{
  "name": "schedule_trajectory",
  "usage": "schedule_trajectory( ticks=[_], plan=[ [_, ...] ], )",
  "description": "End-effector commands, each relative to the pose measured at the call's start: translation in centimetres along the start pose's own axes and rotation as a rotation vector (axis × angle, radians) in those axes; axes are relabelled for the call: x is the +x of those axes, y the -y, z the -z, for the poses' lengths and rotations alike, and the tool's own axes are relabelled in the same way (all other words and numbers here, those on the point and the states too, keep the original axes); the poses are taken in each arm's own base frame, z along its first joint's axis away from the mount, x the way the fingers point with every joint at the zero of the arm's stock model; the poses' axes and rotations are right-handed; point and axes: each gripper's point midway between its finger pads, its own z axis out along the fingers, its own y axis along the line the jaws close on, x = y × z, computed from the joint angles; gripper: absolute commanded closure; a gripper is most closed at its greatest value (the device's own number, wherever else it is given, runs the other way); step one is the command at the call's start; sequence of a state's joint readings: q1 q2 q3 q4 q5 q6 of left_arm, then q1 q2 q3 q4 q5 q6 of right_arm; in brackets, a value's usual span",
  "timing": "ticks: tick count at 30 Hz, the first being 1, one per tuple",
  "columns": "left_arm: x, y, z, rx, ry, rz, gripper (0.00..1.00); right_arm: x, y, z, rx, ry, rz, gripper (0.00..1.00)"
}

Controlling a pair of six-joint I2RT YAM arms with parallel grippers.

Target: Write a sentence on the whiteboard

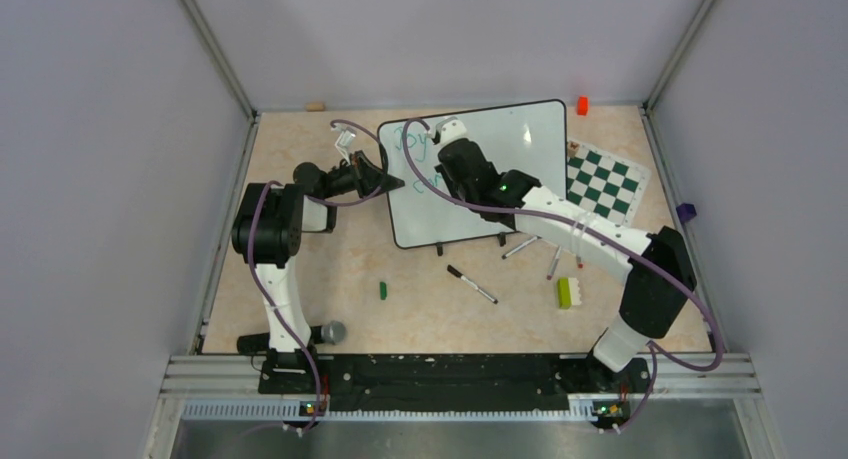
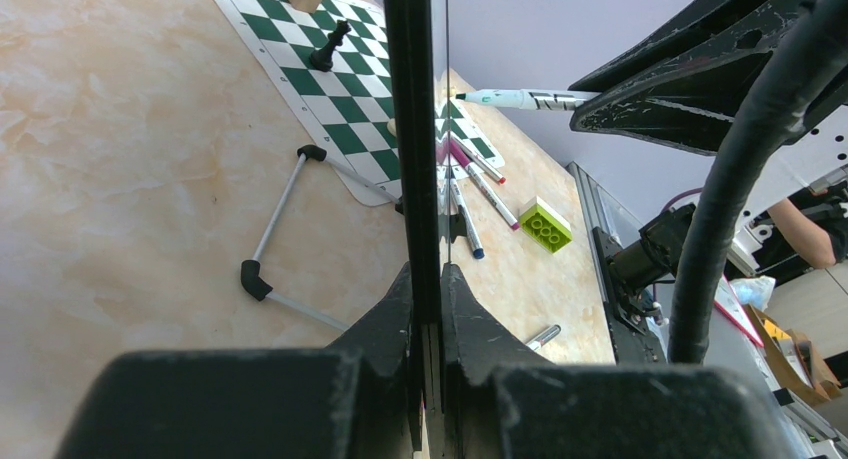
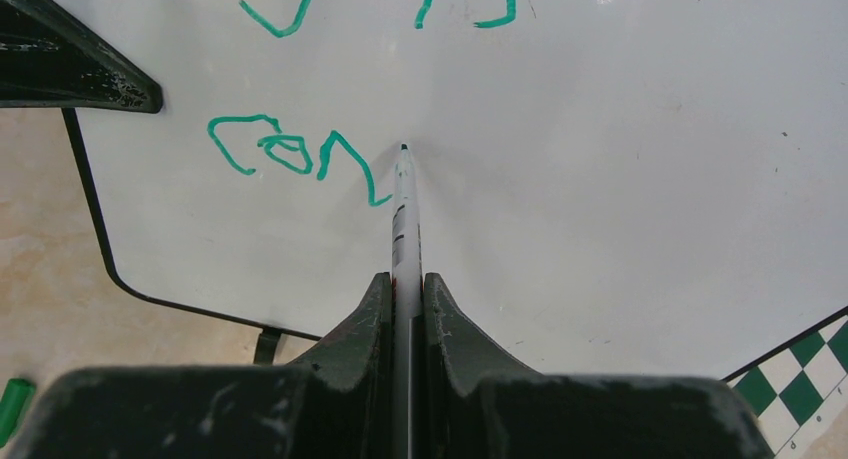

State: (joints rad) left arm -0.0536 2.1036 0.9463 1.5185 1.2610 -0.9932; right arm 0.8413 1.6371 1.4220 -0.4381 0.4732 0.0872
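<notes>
From above, you have the whiteboard [image 1: 520,159] lying tilted at the far middle of the table. The sentence [image 1: 410,139] is begun in teal at the board's left end. The left gripper [image 1: 395,186] meets the board's left edge, and the right gripper [image 1: 447,149] reaches over the same end, so the right arm is the one placed to write. In the left wrist view, your left gripper [image 2: 427,279] is pinched narrow on the whiteboard [image 2: 412,129], whose black frame shows edge-on between the fingers and runs straight away from them. Beyond the frame, the marker [image 2: 510,99] juts from the right gripper [image 2: 690,99] with its tip pointed at the board face. In the right wrist view, the right gripper [image 3: 407,284] is closed tight on the marker [image 3: 404,219]. The marker's long axis points straight ahead, up the whiteboard [image 3: 620,179]. Its tip sits just right of the last stroke of the sentence [image 3: 290,157], whose second line reads "con" so far. Whether the tip is pressing the surface or just off it, I cannot tell. By my reading, the next letter belongs on the bare white to the right of the tip, so the stroke runs across the marker's axis, not along it.
</notes>
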Motion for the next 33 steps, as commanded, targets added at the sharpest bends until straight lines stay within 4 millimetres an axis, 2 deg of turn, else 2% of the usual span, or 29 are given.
schedule_trajectory(
  ticks=[1, 18, 25, 33],
  plan=[
    [3.9, 2.0, -0.1, 0.157, -0.167, -0.175, 1.00, -2.5, 0.5, 0.4, 0.010, 0.057, -0.026, 1.00],
    [3.9, 2.0, -0.1, 0.157, -0.167, -0.175, 1.00, -0.9, 1.5, -0.6, 0.055, 0.016, -0.015, 1.00],
    [3.9, 2.0, -0.1, 0.157, -0.167, -0.175, 1.00, -0.2, 3.1, -0.6, 0.116, -0.005, -0.027, 1.00],
    [3.9, 2.0, -0.1, 0.157, -0.166, -0.175, 1.00, -0.5, 3.7, -0.2, 0.134, 0.003, -0.037, 1.00]
  ],
)
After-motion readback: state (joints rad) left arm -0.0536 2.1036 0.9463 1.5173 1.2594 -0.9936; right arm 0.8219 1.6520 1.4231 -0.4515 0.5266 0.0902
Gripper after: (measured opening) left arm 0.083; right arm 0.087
